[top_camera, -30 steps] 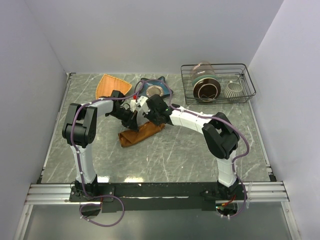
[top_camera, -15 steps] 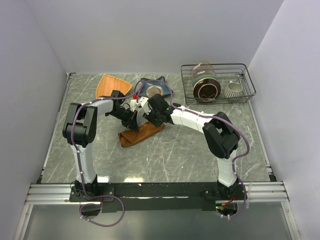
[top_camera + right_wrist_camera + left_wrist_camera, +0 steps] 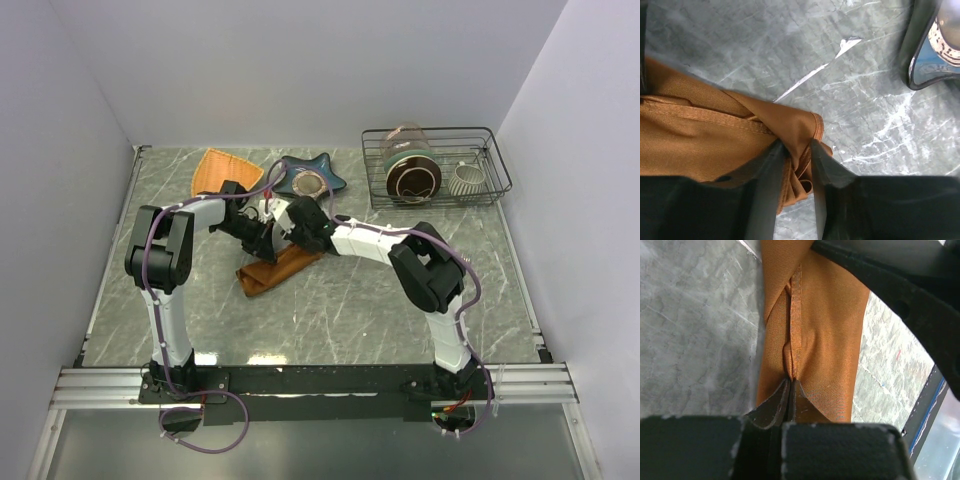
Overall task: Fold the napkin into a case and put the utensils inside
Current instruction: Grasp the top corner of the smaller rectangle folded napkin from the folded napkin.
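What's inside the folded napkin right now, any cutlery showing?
Only cloth shows: the napkin lies folded, the left pincer shut on a seam fold, the right pincer pinching its bunched end. No cutlery pokes out, but the inside of the folds is covered.

napkin (image 3: 270, 272) upper end hidden under arms (image 3: 355, 240), dish (image 3: 926, 60) cut off at edge
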You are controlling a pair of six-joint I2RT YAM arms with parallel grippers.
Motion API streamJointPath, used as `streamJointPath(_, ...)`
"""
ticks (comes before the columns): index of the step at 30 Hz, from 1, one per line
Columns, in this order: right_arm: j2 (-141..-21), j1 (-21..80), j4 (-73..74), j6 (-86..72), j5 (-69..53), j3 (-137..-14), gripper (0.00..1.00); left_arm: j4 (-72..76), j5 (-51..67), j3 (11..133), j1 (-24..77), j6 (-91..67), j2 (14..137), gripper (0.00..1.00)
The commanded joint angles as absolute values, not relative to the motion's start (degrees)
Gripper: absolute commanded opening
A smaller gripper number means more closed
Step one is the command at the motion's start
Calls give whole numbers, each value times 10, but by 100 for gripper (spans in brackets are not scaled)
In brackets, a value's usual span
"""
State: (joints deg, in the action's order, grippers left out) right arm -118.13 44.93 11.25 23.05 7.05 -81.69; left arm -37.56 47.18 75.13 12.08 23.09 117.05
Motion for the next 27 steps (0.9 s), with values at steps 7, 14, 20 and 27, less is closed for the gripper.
streamJointPath(7, -1138, 461, 94, 241, 106, -781, 26, -399, 383, 748, 123, 268, 1213, 1)
streamJointPath(14, -1118, 449, 164, 187, 49, -845, 42, -396, 382, 745, 123, 267, 1211, 1)
streamJointPath(20, -1120, 404, 249, 146, -55, -902, 42, -396, 381, 747, 123, 268, 1213, 1)
streamJointPath(27, -1178, 345, 340, 97, -191, -959, 37, -396, 386, 750, 123, 267, 1216, 1)
